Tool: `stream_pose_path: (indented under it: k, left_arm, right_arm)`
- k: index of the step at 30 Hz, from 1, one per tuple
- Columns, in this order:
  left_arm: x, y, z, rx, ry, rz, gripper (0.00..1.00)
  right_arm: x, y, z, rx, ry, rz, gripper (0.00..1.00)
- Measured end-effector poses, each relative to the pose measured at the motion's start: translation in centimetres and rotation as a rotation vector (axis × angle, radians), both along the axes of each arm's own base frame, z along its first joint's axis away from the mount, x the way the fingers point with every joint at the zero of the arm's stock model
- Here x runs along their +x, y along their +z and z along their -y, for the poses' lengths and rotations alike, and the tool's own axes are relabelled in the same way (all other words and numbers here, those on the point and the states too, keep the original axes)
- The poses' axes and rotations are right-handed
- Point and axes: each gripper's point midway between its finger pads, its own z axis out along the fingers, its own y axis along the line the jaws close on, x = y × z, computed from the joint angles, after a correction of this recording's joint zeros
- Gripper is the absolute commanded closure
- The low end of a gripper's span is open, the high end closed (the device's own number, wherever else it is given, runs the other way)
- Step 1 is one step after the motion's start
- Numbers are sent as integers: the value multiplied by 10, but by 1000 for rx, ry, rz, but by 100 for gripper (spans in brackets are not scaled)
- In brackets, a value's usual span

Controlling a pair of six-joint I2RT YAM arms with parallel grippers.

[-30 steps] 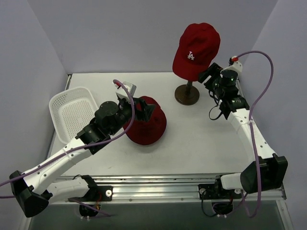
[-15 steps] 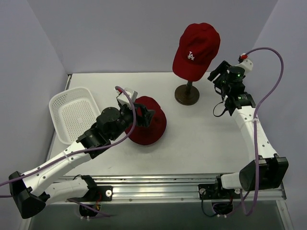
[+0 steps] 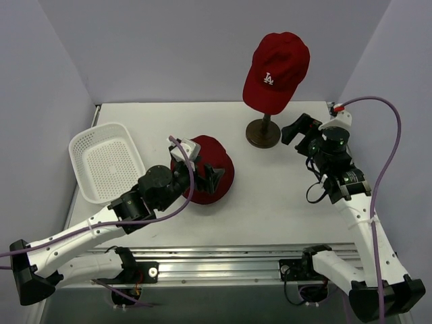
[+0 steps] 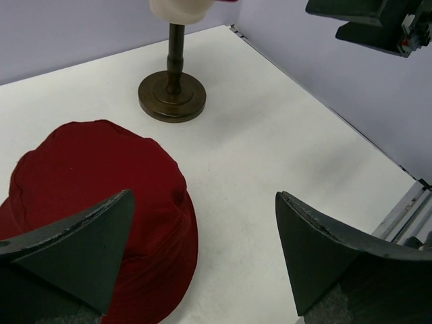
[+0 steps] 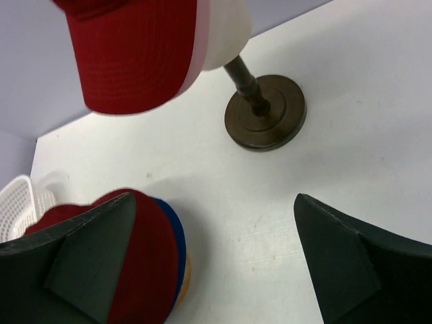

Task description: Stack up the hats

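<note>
White bench (image 3: 283,196), both pairs of jaws wide and empty; lifting the red cap (image 3: 277,67), upper centre, risks toppling its stand (image 3: 262,133).

White tabletop (image 3: 270,196), lavender walls (image 3: 169,47) on three sides, aluminium rail (image 3: 223,260) at near edge.

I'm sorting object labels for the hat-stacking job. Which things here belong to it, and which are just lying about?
Job:
- red baseball cap, on the stand
- dark red bucket hat
- blue hat, edge showing under the bucket hat

Lying about:
- white mesh basket
- wooden stand
- cream head form on top of the stand
</note>
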Motion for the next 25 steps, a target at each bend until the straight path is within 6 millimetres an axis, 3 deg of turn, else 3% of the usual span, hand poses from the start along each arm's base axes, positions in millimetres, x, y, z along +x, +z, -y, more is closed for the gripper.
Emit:
stream_pose_path:
  k: [6,12,18,25]
  left_arm:
    - [-11,6,5,-46,-61,-13,6]
    - [-23,24,-12,-102,-72,32,6]
    - [-23,34,-24,-127,-45,78,6]
    - [-14,20,-20,-75,-13,74,6]
  right_arm:
    - [-31,-12,-17,-42,108,-1,0]
    - [-61,-10,-11,-61,128,68,0]
    - [-65,-8,-9,-71,131,91,0]
    - [-62,-23,-10,-78,133,55,0]
